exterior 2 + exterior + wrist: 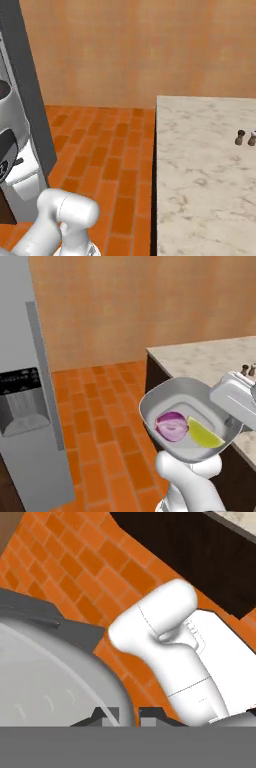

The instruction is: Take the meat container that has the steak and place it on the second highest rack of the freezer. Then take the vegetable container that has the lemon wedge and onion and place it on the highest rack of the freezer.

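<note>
A: The container [165,398] looks like smooth grey plastic or metal with a soft sheen, paler on the floor inside.

B: And the 2 things in it?

A: The onion [171,426] has a glossy purple skin and a paler, ringed cut face. The lemon wedge [203,434] is a matt yellow-green.

B: The freezer [20,331]?

A: Flat matt grey, like brushed metal, with a dark glossy panel. The counter [205,165] is polished pale marble with faint veins; the floor [110,145] is matt orange brick tile.
</note>
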### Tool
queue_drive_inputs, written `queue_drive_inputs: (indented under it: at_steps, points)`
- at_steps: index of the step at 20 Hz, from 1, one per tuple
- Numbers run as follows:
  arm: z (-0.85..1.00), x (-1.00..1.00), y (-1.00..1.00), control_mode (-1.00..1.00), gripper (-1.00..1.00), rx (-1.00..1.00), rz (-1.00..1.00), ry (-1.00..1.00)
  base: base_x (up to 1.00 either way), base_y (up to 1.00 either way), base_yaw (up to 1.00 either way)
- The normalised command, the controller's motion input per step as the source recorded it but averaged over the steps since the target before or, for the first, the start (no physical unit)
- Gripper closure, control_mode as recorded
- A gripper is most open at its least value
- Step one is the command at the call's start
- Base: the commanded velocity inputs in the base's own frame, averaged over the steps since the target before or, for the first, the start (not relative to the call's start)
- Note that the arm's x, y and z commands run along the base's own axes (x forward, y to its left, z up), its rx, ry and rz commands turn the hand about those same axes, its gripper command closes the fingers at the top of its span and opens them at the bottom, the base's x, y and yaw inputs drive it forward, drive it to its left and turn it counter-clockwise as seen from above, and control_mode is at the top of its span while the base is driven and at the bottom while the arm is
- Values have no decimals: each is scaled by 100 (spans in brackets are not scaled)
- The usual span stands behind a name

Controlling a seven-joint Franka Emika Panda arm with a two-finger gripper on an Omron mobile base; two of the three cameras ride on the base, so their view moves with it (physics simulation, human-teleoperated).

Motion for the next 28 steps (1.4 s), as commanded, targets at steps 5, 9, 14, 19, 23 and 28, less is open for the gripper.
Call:
queue_drive_inputs:
  at_steps: [5, 9, 14, 19, 23, 28]
  points:
    - [0, 0, 0, 100, 100, 0, 0, 0, 100, 0, -4]
    - [0, 0, 0, 100, 100, 0, 0, 0, 100, -10, 3]
    - [0, 0, 0, 100, 100, 0, 0, 0, 100, -34, 12]
    - [0, 0, 0, 100, 100, 0, 0, 0, 100, -49, 20]
    - [0, 0, 0, 100, 100, 0, 0, 0, 100, -41, 30]
    - [0, 0, 0, 100, 100, 0, 0, 0, 100, -8, 36]
